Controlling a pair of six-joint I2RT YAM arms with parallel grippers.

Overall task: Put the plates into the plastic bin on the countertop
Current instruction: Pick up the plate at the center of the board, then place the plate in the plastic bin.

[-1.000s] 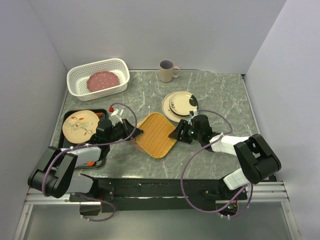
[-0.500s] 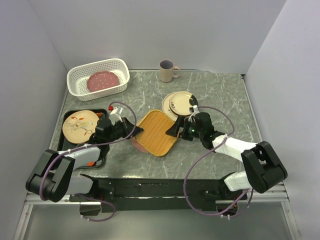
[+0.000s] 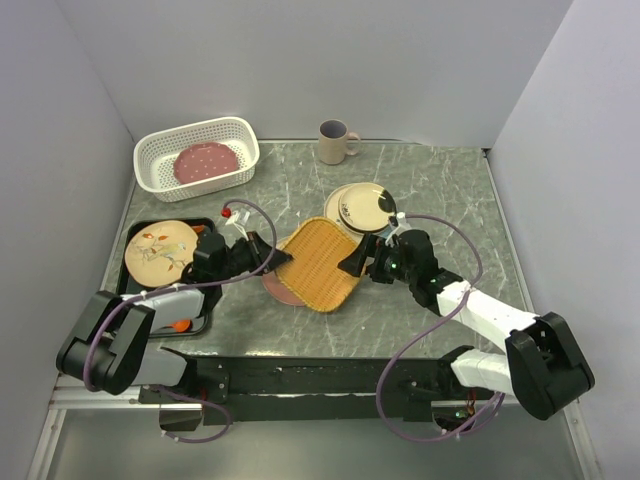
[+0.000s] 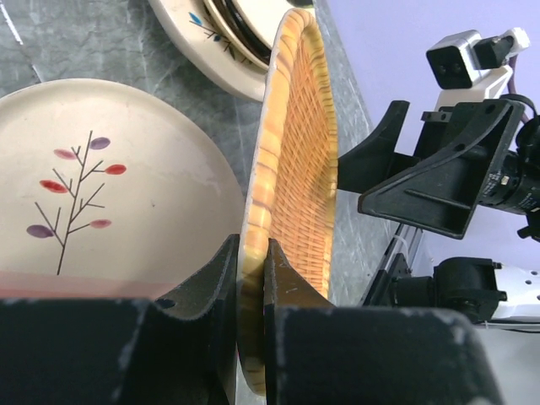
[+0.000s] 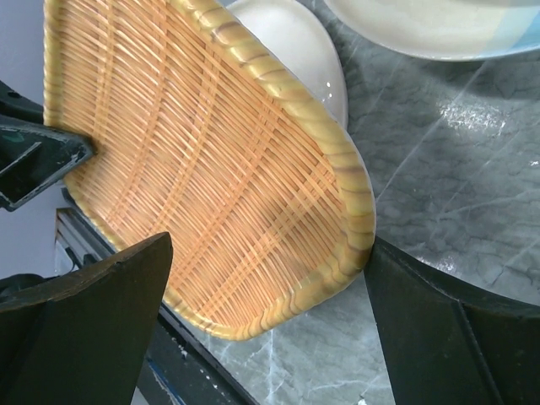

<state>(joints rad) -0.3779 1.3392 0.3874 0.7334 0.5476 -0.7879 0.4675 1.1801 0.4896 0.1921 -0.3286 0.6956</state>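
Left gripper (image 4: 251,261): clamped on tan-orange plate (image 3: 315,266) rim, centre frame, tilted. Right gripper (image 5: 266,278): wide, flanking opposite edge. Plastic bin (image 3: 195,128): upper left. Risks slipping from edge-only pinch, striking twig plate (image 4: 126,186) beneath.

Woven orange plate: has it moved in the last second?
Yes, slightly: the woven orange plate has shifted toward the stack of cream plates, its far corner now nearer their edge.

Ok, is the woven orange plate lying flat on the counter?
No, the left gripper pinches the woven orange plate by its rim, tilted up.
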